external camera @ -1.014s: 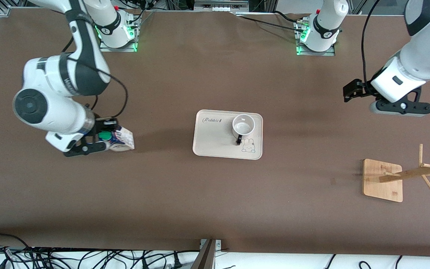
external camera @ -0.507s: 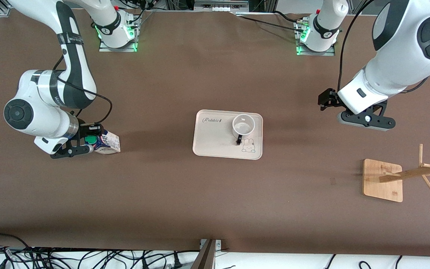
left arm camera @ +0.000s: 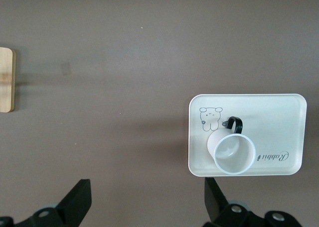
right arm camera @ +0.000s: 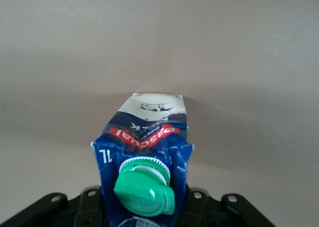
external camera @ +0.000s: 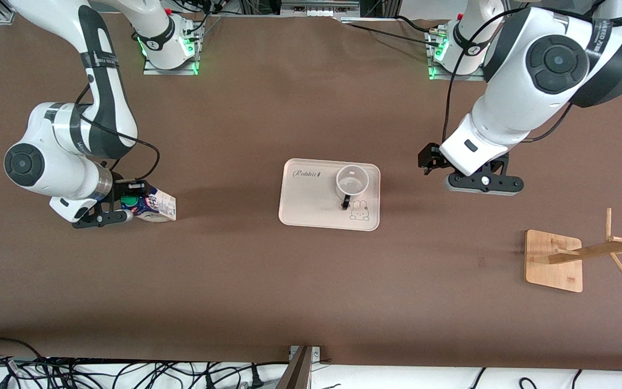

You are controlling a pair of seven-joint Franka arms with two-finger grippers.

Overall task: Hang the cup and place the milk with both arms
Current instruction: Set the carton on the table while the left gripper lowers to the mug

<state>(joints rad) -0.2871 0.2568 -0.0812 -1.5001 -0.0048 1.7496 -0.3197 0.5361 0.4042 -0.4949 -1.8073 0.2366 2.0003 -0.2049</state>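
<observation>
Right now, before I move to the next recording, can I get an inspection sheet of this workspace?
Surface: brown table, no spills seen.
Cup: white mug upright on a cream rabbit-print tray mid-table, black handle toward the front camera.
Milk: blue and white carton with a green cap, tilted, toward the right arm's end.
Rack: wooden mug tree toward the left arm's end, nothing hung on it.
Clutter: nothing seen.
Right gripper: shut on the carton.
Left gripper: open, empty, over bare table between the tray and the mug tree.
Cables: black cable along the right arm; tangled black cables past the table's near edge.
Surroundings: lit arm bases on the table edge farthest from the front camera.
</observation>
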